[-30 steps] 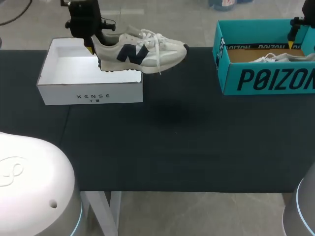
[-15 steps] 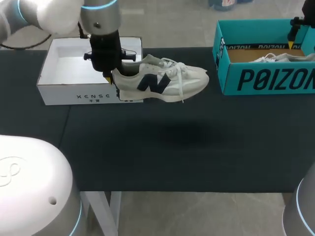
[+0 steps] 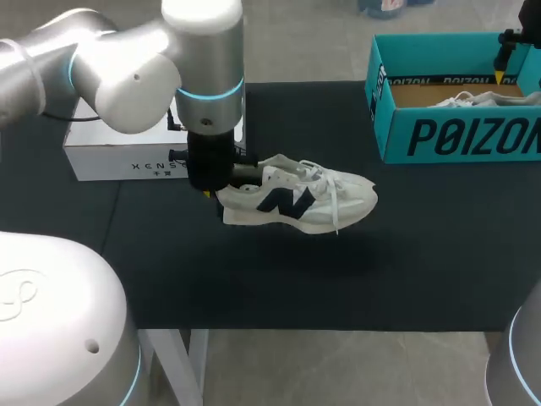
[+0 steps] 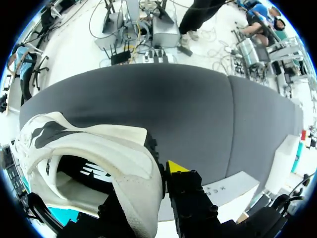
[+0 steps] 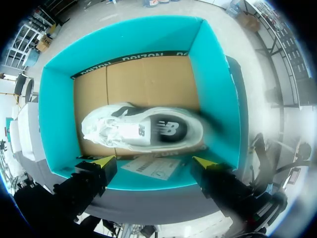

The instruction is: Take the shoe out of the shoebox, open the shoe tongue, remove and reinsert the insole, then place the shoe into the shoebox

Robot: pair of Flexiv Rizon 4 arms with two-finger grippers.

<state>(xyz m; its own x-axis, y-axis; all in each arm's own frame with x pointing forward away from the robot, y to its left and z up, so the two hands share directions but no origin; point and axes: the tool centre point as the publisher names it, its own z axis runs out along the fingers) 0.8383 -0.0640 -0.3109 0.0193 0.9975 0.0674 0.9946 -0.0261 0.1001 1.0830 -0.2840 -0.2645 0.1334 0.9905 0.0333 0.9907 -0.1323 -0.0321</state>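
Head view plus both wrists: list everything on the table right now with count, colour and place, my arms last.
held shoe: 1, white with a dark side logo, over the table's middle, toe toward the right side
white shoebox: 1, white, far left of the table, partly hidden by the left arm
teal shoebox: 1, teal, far right
boxed shoe: 1, white, lying in the teal shoebox
paper slip: 1, white, in the teal shoebox beside the boxed shoe
table: 1, black top
left gripper: 1, black with yellow tips, shut on the held shoe's heel
right gripper: 1, black with yellow tips, open above the teal shoebox
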